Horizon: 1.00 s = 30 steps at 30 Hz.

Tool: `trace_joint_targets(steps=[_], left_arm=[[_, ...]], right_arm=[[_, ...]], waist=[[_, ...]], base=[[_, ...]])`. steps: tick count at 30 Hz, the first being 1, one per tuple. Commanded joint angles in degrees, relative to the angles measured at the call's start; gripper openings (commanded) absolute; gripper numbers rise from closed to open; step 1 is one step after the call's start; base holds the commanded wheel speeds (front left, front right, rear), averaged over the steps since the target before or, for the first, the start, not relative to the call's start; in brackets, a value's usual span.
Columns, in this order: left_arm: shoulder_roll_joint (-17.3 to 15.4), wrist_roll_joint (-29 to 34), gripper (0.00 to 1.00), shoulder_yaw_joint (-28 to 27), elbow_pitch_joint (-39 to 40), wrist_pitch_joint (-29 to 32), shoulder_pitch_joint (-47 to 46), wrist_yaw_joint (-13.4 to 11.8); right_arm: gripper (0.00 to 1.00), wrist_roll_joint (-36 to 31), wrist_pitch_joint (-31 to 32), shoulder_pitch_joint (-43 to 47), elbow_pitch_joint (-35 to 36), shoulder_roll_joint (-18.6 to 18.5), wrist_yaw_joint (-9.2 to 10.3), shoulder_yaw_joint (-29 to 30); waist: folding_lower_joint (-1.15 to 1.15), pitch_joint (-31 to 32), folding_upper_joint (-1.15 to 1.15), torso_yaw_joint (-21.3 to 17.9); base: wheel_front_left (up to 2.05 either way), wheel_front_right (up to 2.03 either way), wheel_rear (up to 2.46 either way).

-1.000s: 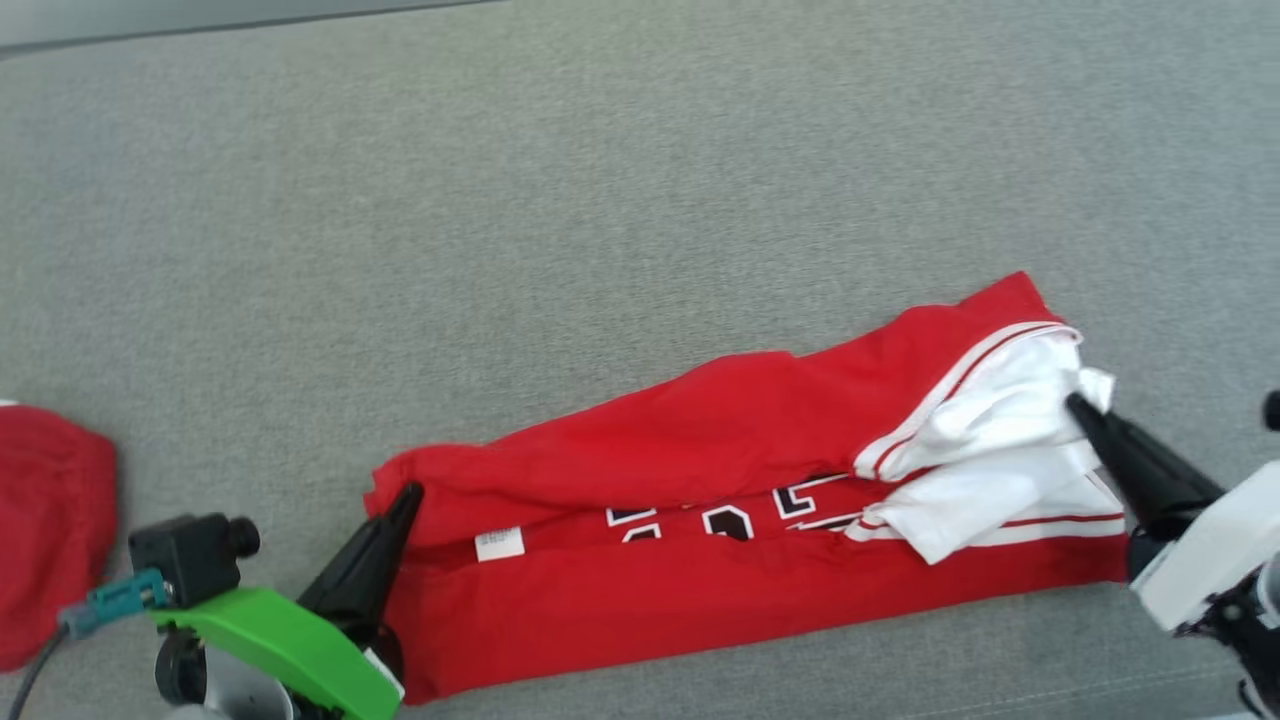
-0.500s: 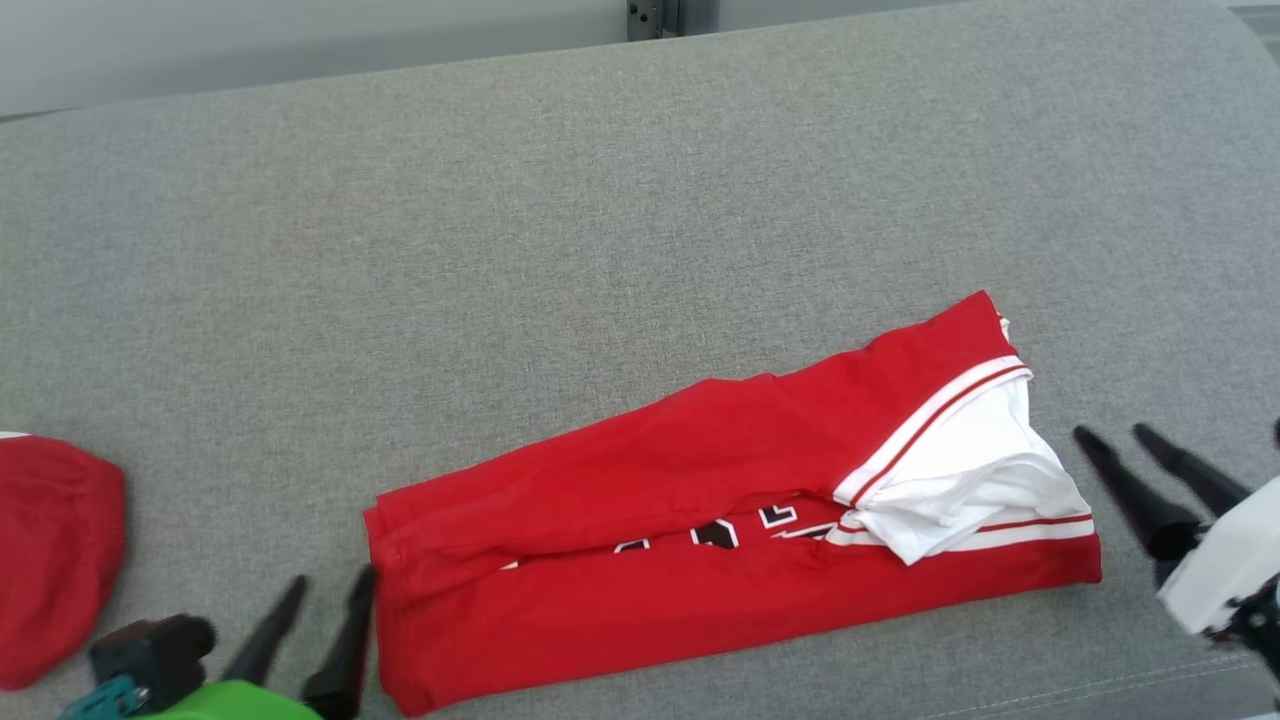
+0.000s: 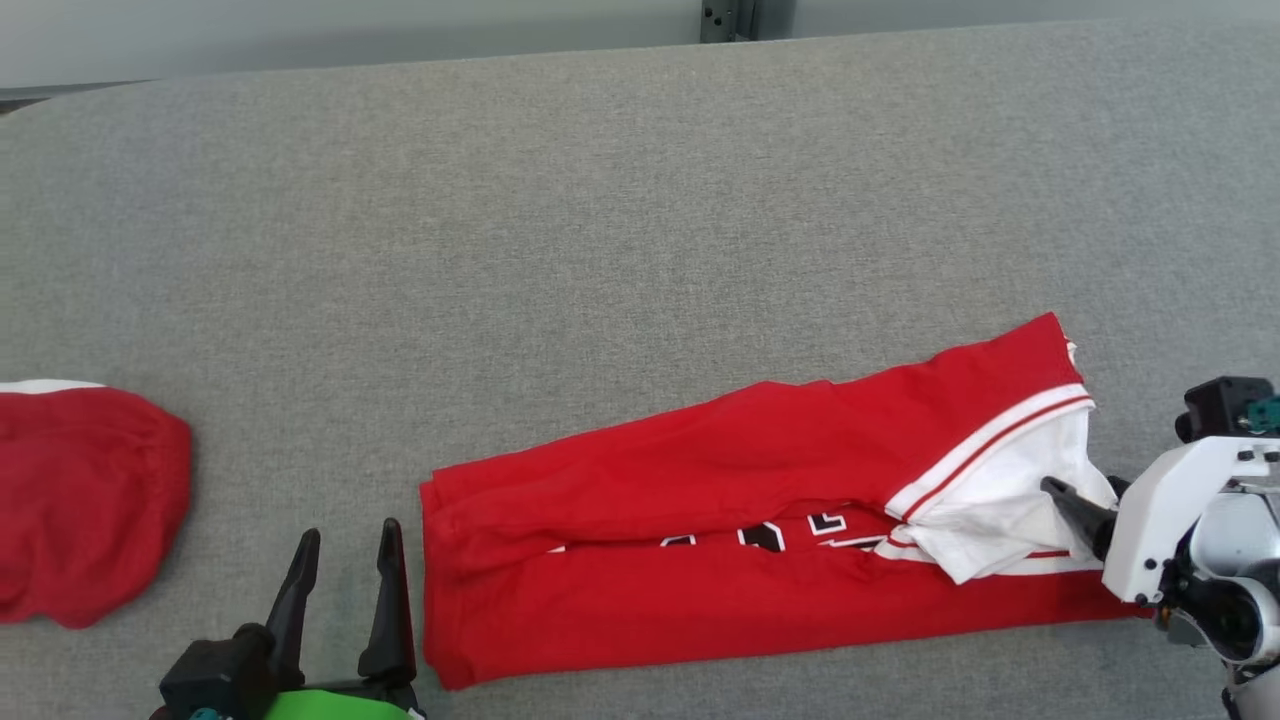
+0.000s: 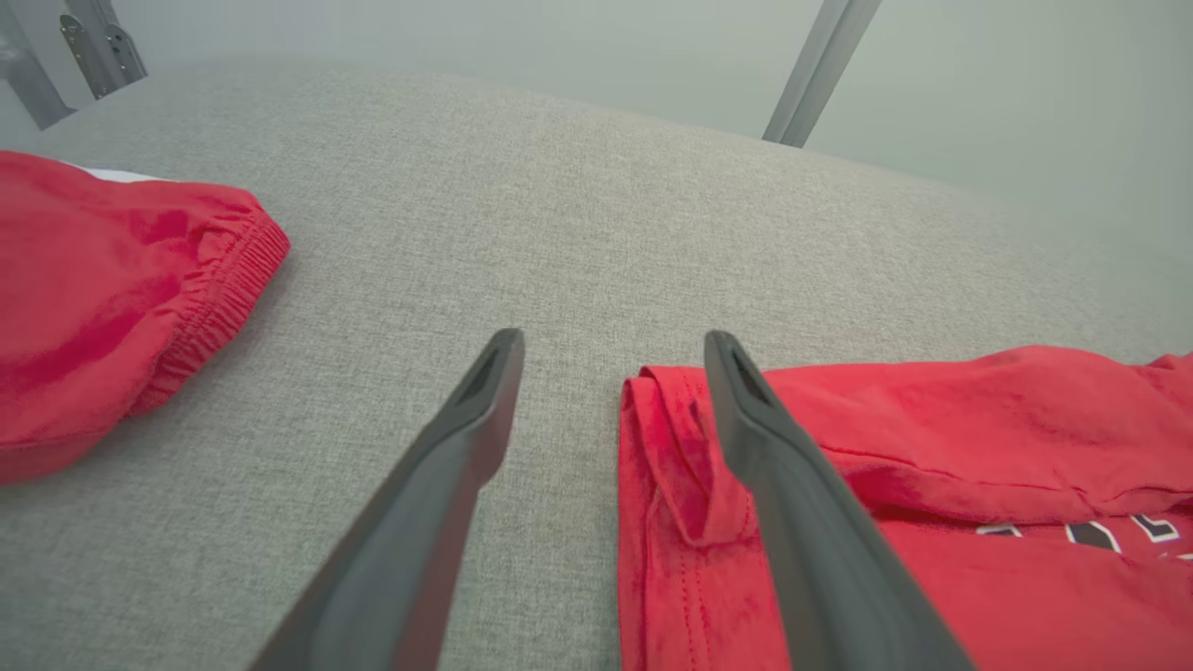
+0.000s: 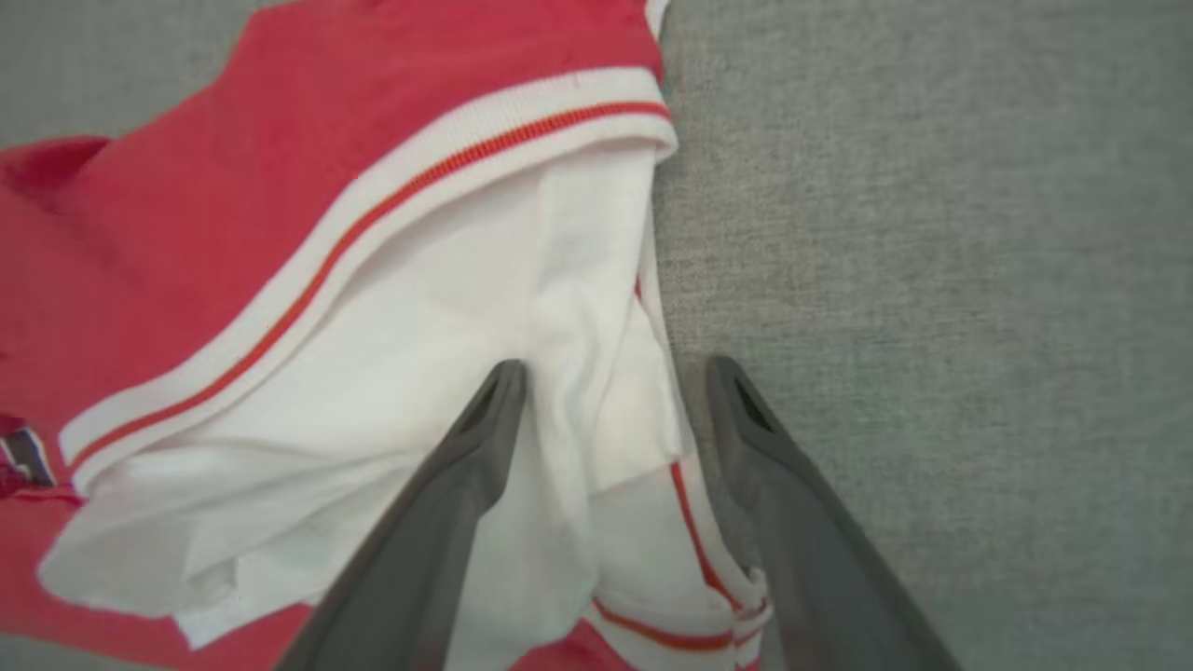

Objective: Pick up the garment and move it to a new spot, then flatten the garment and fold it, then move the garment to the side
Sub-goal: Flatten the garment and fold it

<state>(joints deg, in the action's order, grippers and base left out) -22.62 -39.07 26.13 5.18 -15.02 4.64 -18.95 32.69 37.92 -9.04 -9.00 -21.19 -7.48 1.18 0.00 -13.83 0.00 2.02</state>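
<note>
Grey fabric-covered surface spans the head view. The red jersey lies on it, right of centre and toward the near edge. It is folded lengthwise into a long band that slants up to the right. A 2nd red garment w/ elastic hem sits at the far left, well apart from the jersey.

L gripper is just beside the jersey's left end, fingers spread, nothing between them. In the left wrist view one finger overlaps the jersey's hem; can't tell if touching. R gripper is at the jersey's right end, fingers spread wide. One finger is over the white sleeve fabric, the other over the grey surface. No pinch seen.

Black-and-white lettering peeks out along the fold. Metal bracket is at the top edge.
</note>
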Motion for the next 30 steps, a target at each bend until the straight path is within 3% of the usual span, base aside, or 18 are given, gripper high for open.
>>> trace_joint_targets(steps=[1, 5, 6, 7, 12, 21, 25, 30], left_arm=[[1.3, 2.3, 1.00, -1.6, -0.8, -0.2, 1.1, 1.4], [6.6, 7.6, 1.00, -6.4, -3.3, -0.2, 2.3, 6.6], [7.8, 8.8, 1.00, -7.6, -3.9, -0.2, 2.6, 8.0], [8.9, 10.1, 1.00, -8.7, -4.5, -0.2, 3.0, 9.2], [13.4, 14.3, 1.00, -13.8, -7.2, -0.2, 5.3, 14.1], [17.7, 20.3, 1.00, -19.8, -9.3, -0.2, 7.0, 20.7], [18.7, 21.7, 1.00, -21.5, -9.8, -0.2, 7.4, 22.1], [19.5, 22.4, 1.00, -22.4, -9.9, -0.2, 7.7, 23.1]], right_arm=[[1.00, -0.7, 0.3, -1.1, -1.8, 0.7, -0.02, -1.0], [1.00, 1.6, 0.1, -1.8, -6.8, 3.1, -0.05, -4.2], [0.30, 2.9, -0.3, -1.7, -7.5, 3.6, -0.22, -5.4], [0.00, 4.6, -0.6, -1.5, -8.0, 3.8, -0.24, -6.3], [0.00, 10.5, -6.7, -1.3, -11.0, 0.8, 0.00, -5.2], [0.00, 15.2, -10.9, -0.9, -15.5, -8.9, 0.02, 6.2], [0.00, 17.0, -11.1, 0.9, -10.2, -10.2, -0.02, 8.3], [0.00, 19.8, -7.8, 5.0, 5.0, -8.5, -0.02, 2.0]], waist=[[0.00, 0.2, 0.00, 1.7], [0.00, 1.6, 0.00, 3.3], [0.00, 2.1, 0.00, 3.5], [0.00, 2.7, 0.00, 3.7], [0.00, 5.8, 0.00, 3.5], [0.00, 8.9, 0.00, 3.0], [0.00, 10.0, 0.00, 2.9], [0.00, 10.5, 0.00, 1.7]], base=[[0.00, 0.00, 0.00], [0.00, 0.00, 0.00], [0.00, 0.00, 0.00], [0.00, 0.00, 0.00], [0.00, 0.00, 0.00], [0.00, 0.00, 0.00], [0.00, 0.00, 0.00], [0.00, 0.00, 0.00]])
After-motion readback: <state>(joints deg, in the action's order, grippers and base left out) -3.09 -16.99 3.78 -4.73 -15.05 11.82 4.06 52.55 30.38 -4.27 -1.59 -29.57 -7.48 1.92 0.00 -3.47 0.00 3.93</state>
